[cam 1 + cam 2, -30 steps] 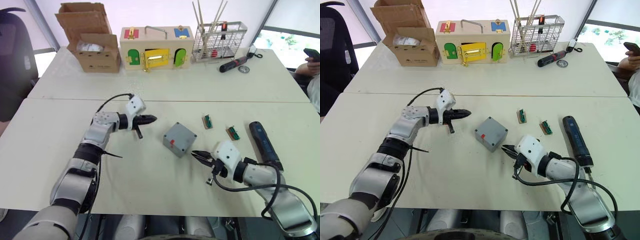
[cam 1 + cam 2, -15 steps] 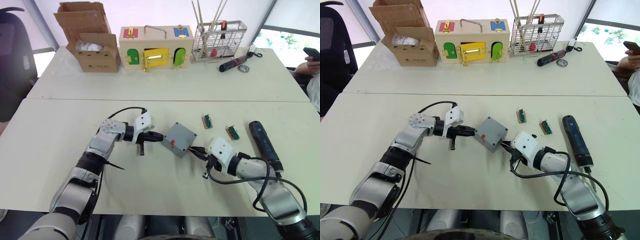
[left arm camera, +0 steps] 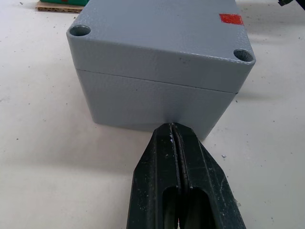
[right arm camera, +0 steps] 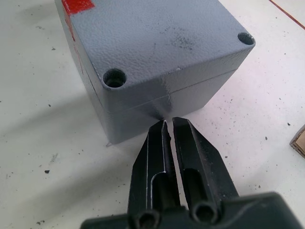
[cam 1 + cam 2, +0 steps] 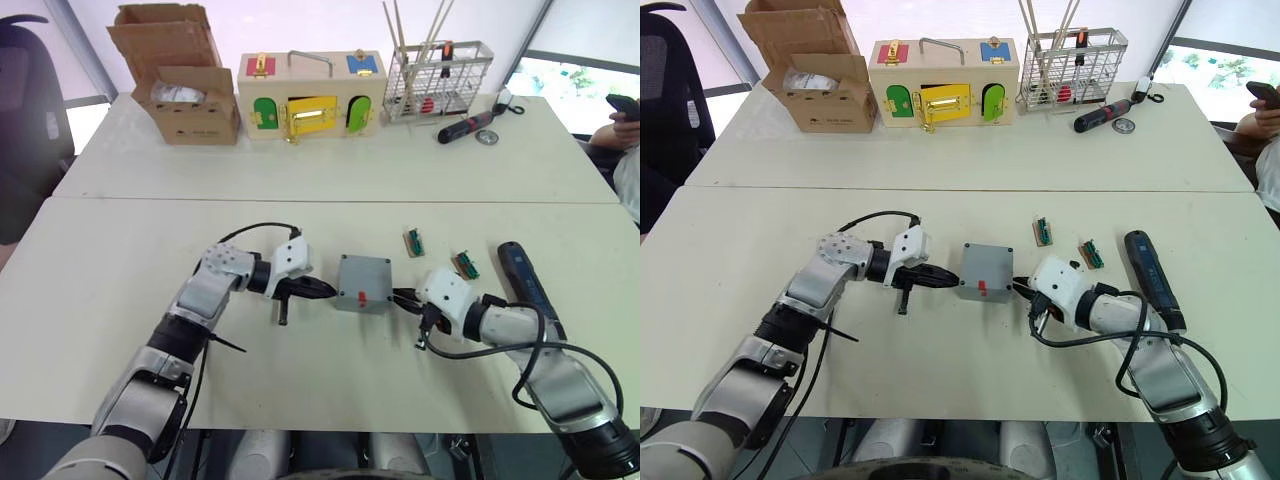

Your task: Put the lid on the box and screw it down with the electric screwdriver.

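Both hands have closed in on the box (image 5: 363, 284) since a second ago and squared it up mid-desk (image 5: 300, 380): left hand (image 5: 318, 290) pinched shut and empty against one side, right hand (image 5: 404, 297) a hair apart, empty, at the other. Lid (image 3: 157, 33) is already seated, a pebbly grey plastic cap with a thin seam and open, recessed corner holes. Screwing looks still to do, with the thick dark blue electric screwdriver (image 5: 525, 282) lying untouched beside the right arm.

No readable text, numbers or brand marks anywhere. The cardboard box (image 5: 190, 105), far beyond the left gripper (image 5: 325, 292), has dark print on its front, too small to read. The box (image 5: 364, 284) between both grippers carries a plain red mark, no lettering.
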You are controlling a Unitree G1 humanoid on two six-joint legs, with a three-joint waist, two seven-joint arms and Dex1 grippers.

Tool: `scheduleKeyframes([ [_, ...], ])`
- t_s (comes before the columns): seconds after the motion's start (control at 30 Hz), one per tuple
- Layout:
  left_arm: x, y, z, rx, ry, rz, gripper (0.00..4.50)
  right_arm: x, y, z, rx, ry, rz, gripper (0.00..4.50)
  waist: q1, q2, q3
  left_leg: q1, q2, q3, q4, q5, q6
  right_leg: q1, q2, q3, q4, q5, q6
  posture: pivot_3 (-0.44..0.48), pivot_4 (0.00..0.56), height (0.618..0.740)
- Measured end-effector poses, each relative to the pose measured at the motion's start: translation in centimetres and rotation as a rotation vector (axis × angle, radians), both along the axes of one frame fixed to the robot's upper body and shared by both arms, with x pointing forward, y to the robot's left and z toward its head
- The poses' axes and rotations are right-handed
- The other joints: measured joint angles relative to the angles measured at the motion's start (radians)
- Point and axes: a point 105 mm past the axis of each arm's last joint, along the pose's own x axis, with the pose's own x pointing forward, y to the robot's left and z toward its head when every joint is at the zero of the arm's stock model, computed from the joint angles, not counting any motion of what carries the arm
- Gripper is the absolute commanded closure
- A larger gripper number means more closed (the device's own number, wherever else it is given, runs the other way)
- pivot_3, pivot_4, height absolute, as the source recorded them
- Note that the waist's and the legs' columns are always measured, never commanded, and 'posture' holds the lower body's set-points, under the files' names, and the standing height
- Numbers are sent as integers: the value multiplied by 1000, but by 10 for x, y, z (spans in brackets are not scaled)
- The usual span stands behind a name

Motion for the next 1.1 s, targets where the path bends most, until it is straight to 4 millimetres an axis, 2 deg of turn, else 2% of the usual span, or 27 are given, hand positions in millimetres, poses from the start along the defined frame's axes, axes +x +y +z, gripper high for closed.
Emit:
scheduleKeyframes([
  [0.1,2,0,2,-3,-17,17,4500,-1,-3,2,-3,3,3,4327,0,0,0,0,0,0,0,0,0,0,0,0,0,0,0,0,150,740],
  [0.2,8,9,11,-20,-30,74,4500,0,-19,12,13,-7,-59,4327,-1,0,0,0,0,0,0,0,0,0,0,0,0,0,0,0,150,740],
  [0.3,16,32,35,-85,-37,186,4500,-2,-37,26,75,-6,-158,4327,-1,0,0,0,1,0,0,0,0,-1,0,0,0,0,0,0,150,740],
  [0.4,12,41,65,-173,-37,231,4500,-10,-45,40,213,1,-258,4327,-1,0,0,-1,1,-1,0,0,0,-1,-1,0,0,0,0,0,150,740],
  [0.5,-8,45,84,-181,-52,211,4500,-18,-50,53,382,-17,-360,3440,0,1,-1,-1,0,-2,-1,0,0,0,-4,1,0,0,0,0,150,740],
  [0.67,-35,37,83,-157,-47,161,4500,-27,-74,61,474,-108,-559,1072,3,2,-1,-1,0,-2,0,0,-1,0,-4,1,0,0,0,0,150,740],
  [0.77,-46,21,87,-170,-66,112,4500,-31,-90,58,489,-117,-670,292,2,2,-1,0,-1,-2,0,0,-1,1,-3,1,0,0,0,0,150,740],
  [0.8,-50,16,88,-180,-67,93,4500,-33,-92,55,492,-106,-691,112,0,2,-1,0,-1,-2,0,0,-1,1,-3,1,0,0,0,0,150,740],
  [0.93,-60,4,80,-178,-45,47,4500,-36,-99,48,505,-63,-748,112,-3,4,-1,0,-1,-2,-1,0,-1,1,-3,1,0,0,0,0,150,740],
  [1.1,-67,-2,77,-179,-28,17,4500,-27,-99,38,522,-22,-763,112,-1,4,-2,1,-1,-2,-1,0,-1,2,-2,1,0,0,0,0,150,740],
])
